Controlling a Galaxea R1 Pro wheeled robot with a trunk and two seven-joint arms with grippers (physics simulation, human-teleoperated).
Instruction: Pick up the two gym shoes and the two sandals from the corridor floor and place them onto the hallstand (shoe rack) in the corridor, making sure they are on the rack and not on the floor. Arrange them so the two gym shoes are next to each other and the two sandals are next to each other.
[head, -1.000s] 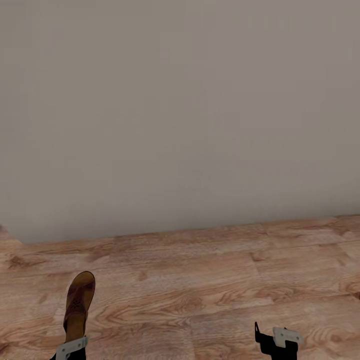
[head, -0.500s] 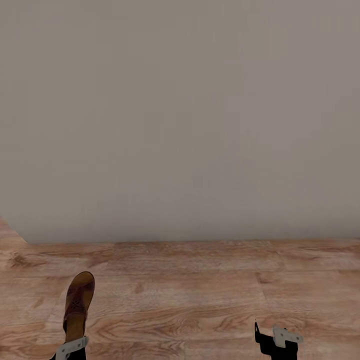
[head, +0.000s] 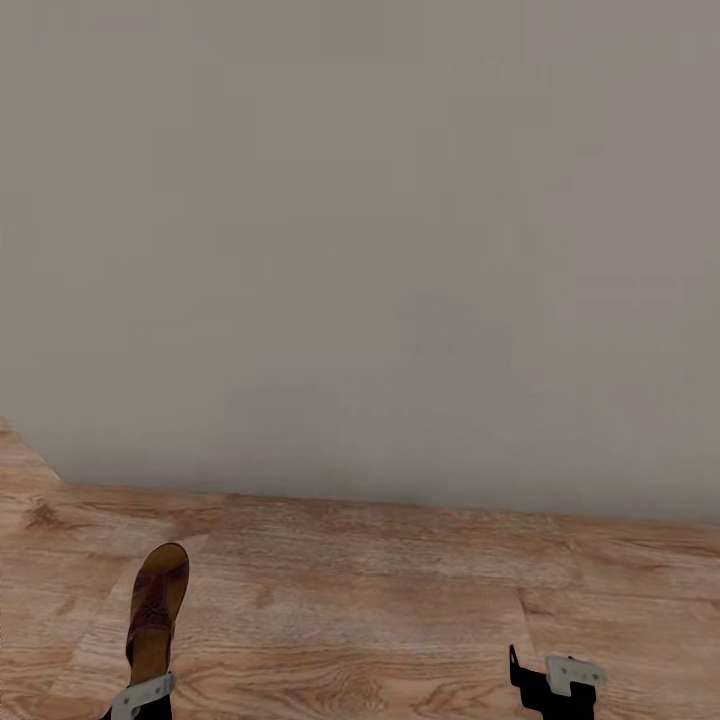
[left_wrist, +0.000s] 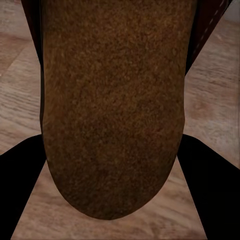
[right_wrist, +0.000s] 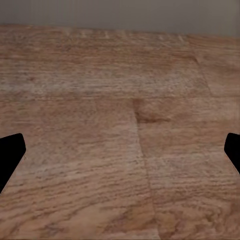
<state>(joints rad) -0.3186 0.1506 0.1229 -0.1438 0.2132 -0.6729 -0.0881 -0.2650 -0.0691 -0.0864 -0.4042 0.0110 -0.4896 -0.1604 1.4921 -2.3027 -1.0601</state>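
One brown sandal (head: 156, 608) with a patterned strap sticks up and forward from my left gripper (head: 140, 697), which is shut on its heel end above the corridor floor (head: 360, 600). In the left wrist view the sandal's brown surface (left_wrist: 115, 100) lies between the two black fingers (left_wrist: 20, 190). My right gripper (head: 555, 685) hangs low on the right, open. Its fingertips (right_wrist: 10, 155) stand far apart over bare planks with nothing between them. The gym shoes and the hallstand are out of view.
A plain grey-beige wall (head: 360, 250) stands close ahead and meets the wood-grain floor along a line sloping down to the right. The wall ends at a corner (head: 35, 455) on the far left, and floor continues past it.
The whole view has turned: the line where wall meets floor now slopes down to the right. Both arms and the held sandal keep their places in the picture.
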